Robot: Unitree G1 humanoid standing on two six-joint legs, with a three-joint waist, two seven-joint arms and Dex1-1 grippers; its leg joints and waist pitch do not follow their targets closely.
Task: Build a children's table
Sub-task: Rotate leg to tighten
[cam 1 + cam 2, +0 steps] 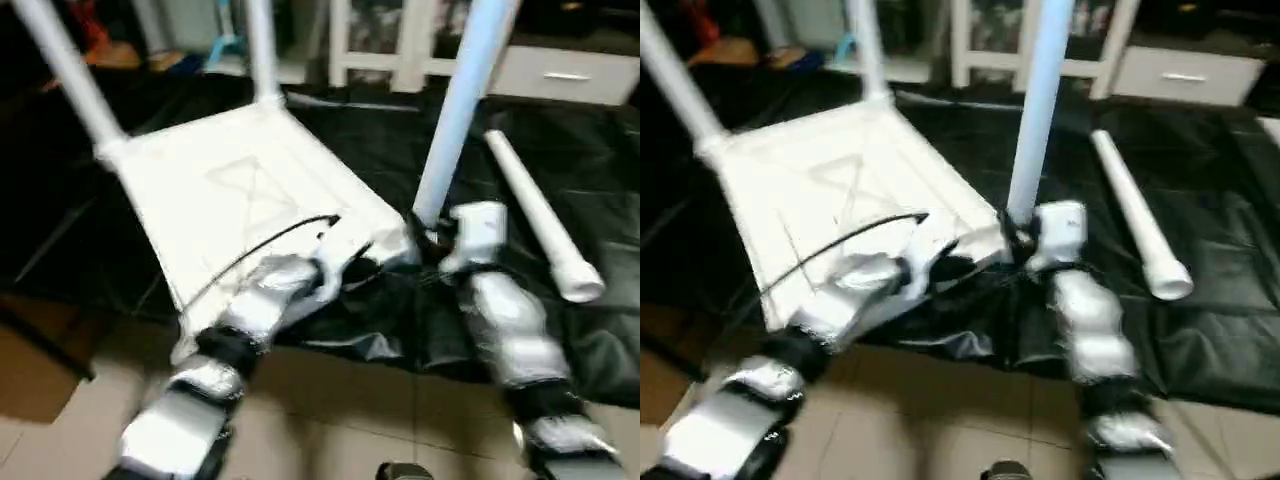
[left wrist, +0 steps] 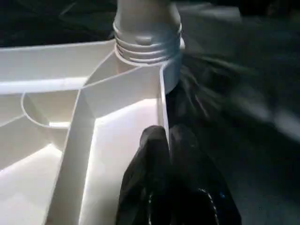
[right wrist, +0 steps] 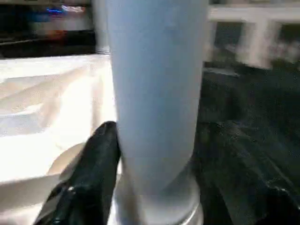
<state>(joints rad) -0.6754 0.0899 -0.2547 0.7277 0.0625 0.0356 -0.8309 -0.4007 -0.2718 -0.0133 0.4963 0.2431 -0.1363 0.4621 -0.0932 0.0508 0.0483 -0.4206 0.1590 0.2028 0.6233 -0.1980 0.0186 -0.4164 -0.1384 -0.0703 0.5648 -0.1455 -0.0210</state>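
On black sheet (image 1: pixel 560 190), ribbed plastic top (image 1: pixel 250 190)

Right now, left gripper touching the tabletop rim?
Touching. Left wrist view shows the left gripper pinched shut on the tabletop side wall, one finger each side, just below the screwed-in leg.

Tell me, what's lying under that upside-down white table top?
Under the white plastic square top a crinkled black plastic sheet covers a table, with tan floor tiles nearer us. Whatever lies directly beneath the top is hidden.
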